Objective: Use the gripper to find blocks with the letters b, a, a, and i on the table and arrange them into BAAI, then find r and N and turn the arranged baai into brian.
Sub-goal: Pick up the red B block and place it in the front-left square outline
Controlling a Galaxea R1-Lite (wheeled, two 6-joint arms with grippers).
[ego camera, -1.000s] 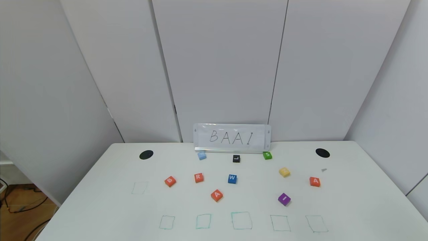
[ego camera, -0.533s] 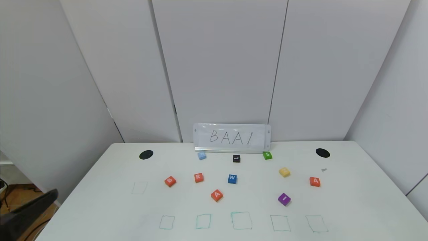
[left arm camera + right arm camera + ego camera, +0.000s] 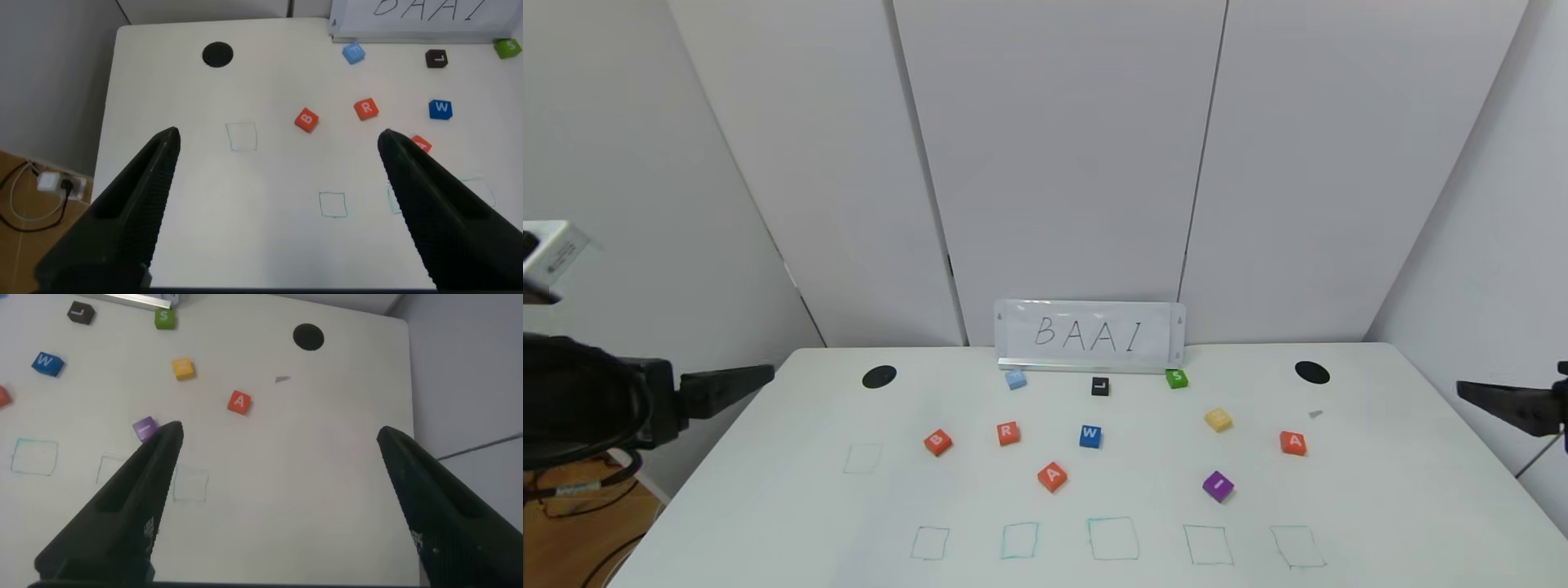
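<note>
I see my left gripper hanging off the table's left edge and my right gripper over its right edge, both above the surface and touching nothing. Nearest the left gripper lies B, then R beyond it. One A sits closest to the right gripper, I farther in. The other A lies midway between the grippers.
</note>
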